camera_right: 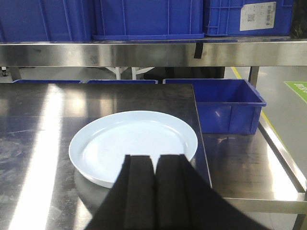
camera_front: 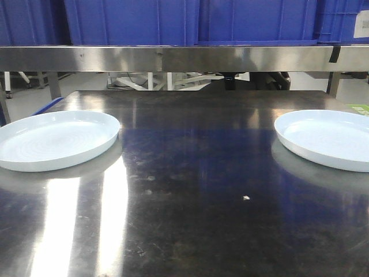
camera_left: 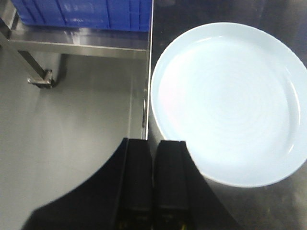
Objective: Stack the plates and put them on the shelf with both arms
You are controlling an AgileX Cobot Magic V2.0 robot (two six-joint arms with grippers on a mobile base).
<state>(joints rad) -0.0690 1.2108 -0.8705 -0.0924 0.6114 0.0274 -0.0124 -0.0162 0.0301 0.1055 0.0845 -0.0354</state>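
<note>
Two pale blue-white plates lie apart on the dark steel tabletop [camera_front: 196,173]: one plate [camera_front: 55,138] at the left edge, the other plate [camera_front: 328,137] at the right edge. The shelf rail [camera_front: 184,59] runs across the back. In the left wrist view my left gripper [camera_left: 153,142] is shut and empty, hanging over the table's edge just beside the left plate [camera_left: 230,100]. My right gripper [camera_right: 154,156] is also shut and empty, its tips over the near rim of the right plate [camera_right: 134,143]. Neither arm shows in the front view.
Big blue crates [camera_front: 190,20] stand on the shelf rail above the table's back. A lower steel shelf [camera_right: 249,167] to the right of the table holds a blue crate [camera_right: 225,103]. Grey floor [camera_left: 67,143] lies left of the table's edge.
</note>
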